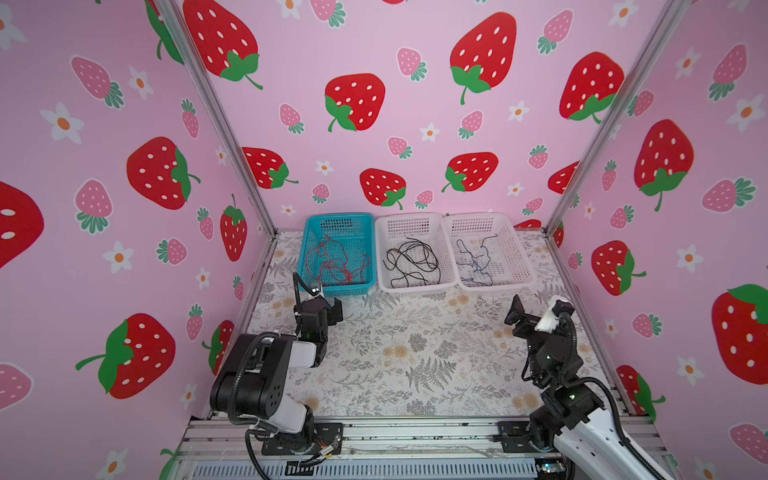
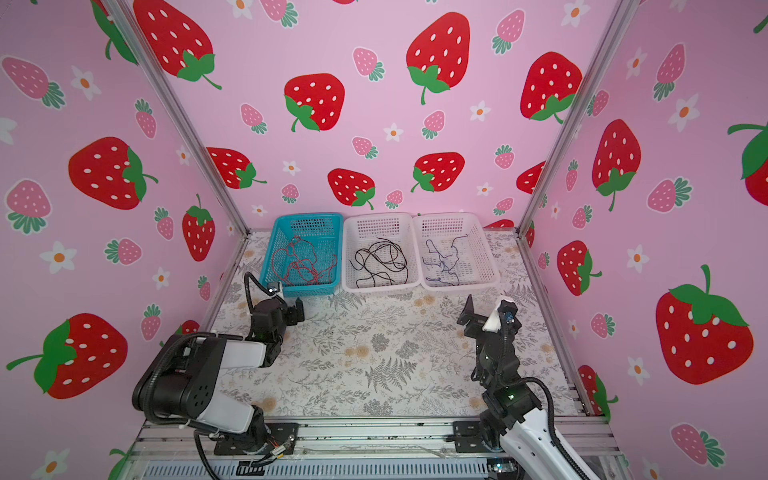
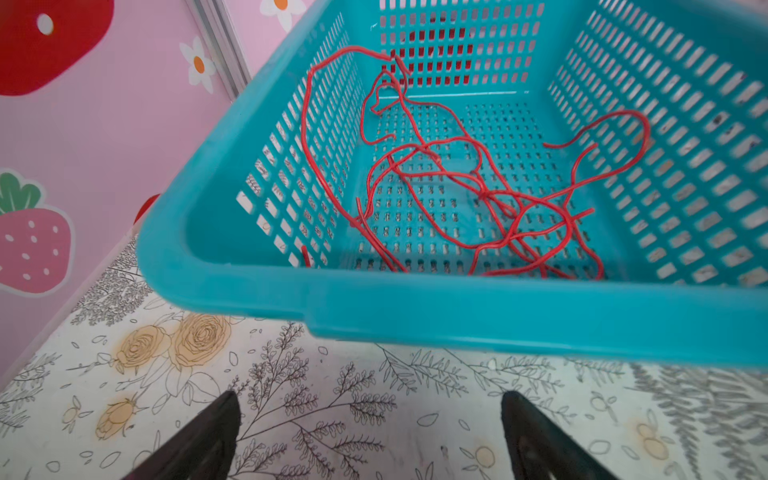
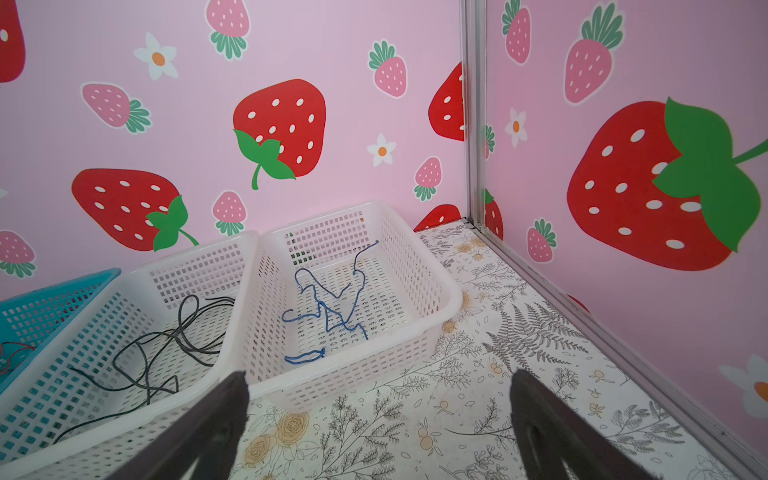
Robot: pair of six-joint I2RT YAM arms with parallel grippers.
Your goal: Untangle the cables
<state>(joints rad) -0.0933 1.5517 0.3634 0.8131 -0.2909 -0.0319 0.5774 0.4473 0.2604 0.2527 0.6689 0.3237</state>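
Red cable, black cable and blue cable, each in its own basket at the back of the tabletop.
The red cable lies looped over itself in the teal basket, the black in the middle white basket, the blue in the right white basket. The left end effector, spread and empty, is just in front of the teal basket; the right end effector, likewise spread and empty, faces the white baskets.

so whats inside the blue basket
Only red cables, in loose crossing loops on the blue basket floor. In the left wrist view its near rim covers their nearest loops.
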